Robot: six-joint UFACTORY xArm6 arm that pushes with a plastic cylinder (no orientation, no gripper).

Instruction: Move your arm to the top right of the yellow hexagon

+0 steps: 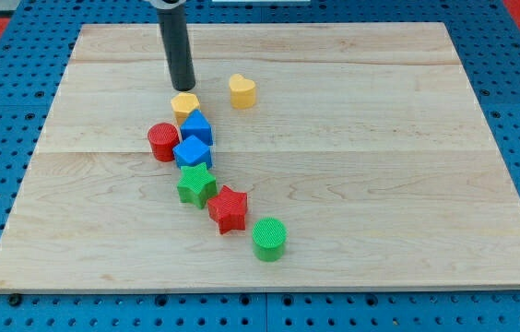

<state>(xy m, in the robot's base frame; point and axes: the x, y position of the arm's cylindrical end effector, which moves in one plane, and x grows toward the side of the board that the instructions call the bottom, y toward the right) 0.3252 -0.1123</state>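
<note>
My tip (182, 86), a bare rod with no fingers to open or close, rests just above the yellow hexagon (184, 104) in the surface's (380, 138) upper left part, so a short shift toward the view's right seems left.

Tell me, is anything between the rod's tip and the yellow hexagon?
No. In the camera view my tip sits just above the yellow hexagon, toward the view's top, with only a sliver of bare board between them.
</note>
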